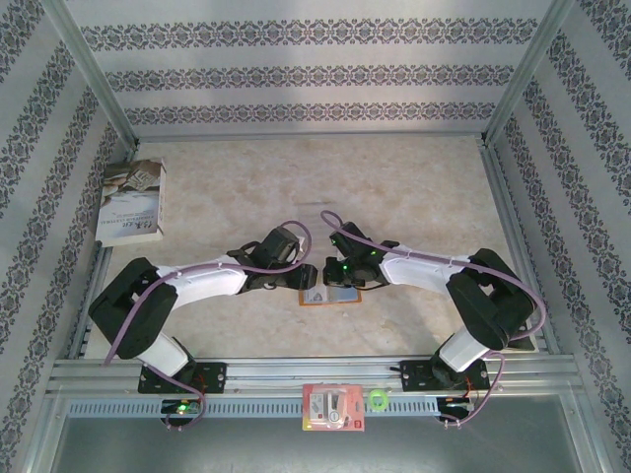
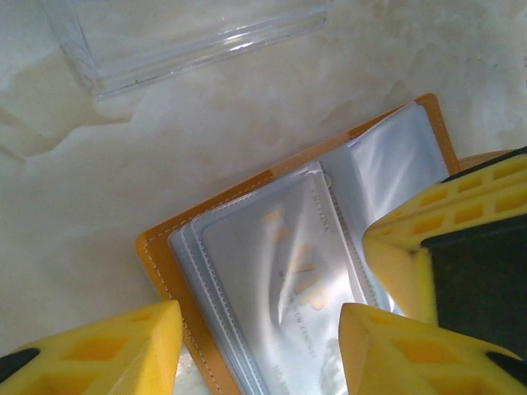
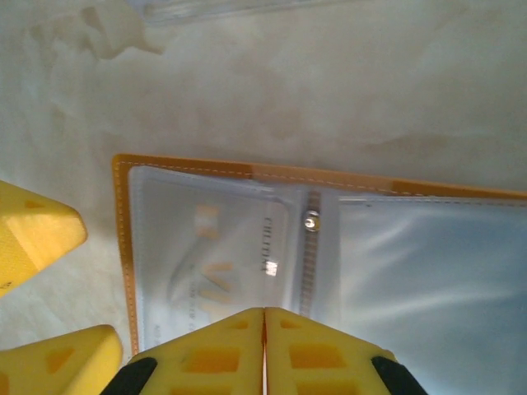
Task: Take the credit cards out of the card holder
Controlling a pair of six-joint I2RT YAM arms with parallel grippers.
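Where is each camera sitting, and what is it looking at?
Top camera: above and behind the arms, looking down at the table; both arms show.
Left wrist camera: on the left arm, facing down at the open card holder; the left hand shows.
Right wrist camera: on the right arm, facing down too; the shut right hand shows.
Shared: all three see the card holder.

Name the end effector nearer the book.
Left. The left end effector sits right of the book, at the card holder's left end; the right end effector lies beyond it, farther right.
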